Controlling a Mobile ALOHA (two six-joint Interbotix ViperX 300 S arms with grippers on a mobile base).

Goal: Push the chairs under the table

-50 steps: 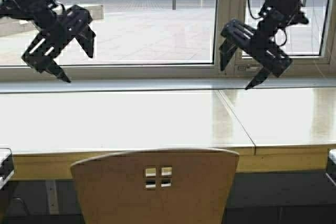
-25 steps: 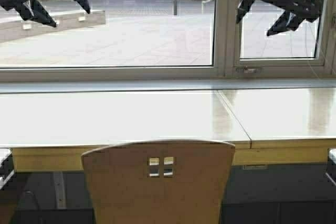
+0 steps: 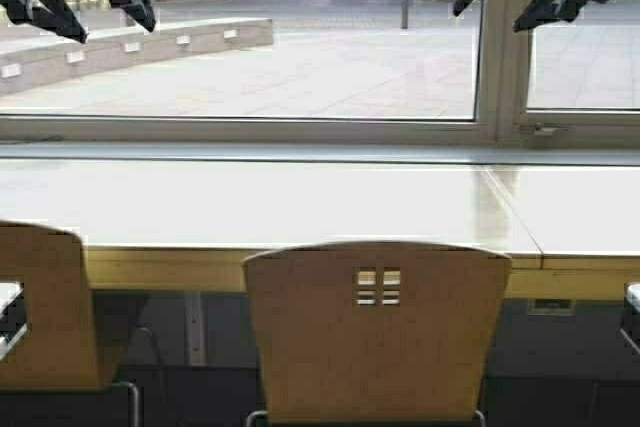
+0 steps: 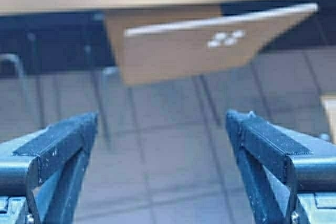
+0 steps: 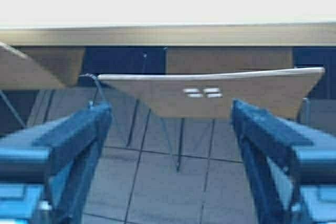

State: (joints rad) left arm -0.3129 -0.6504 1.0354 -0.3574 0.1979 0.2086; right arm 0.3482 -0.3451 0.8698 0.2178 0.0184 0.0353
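A light-brown plywood chair (image 3: 377,332) with four small square holes stands before me, its backrest up against the front edge of the long cream-topped table (image 3: 250,202). A second chair (image 3: 40,307) shows at the left edge, also at the table. Both arms are raised high in front of the window. My left gripper (image 3: 100,9) hangs open at the upper left, and my right gripper (image 3: 495,2) hangs open at the upper right. Both wrist views look down on the chair (image 4: 205,45) (image 5: 215,95) between empty open fingers.
A window with a grey-beige frame (image 3: 500,57) runs behind the table, a paved yard beyond it. A seam (image 3: 510,212) splits the tabletop at the right. Grey tiled floor (image 5: 173,192) lies under the chairs. Parts of my base (image 3: 8,317) show at both lower edges.
The robot has moved: the scene has shifted right, and a second chair has come into view at the left. The arms rose from above the table to the top of the view.
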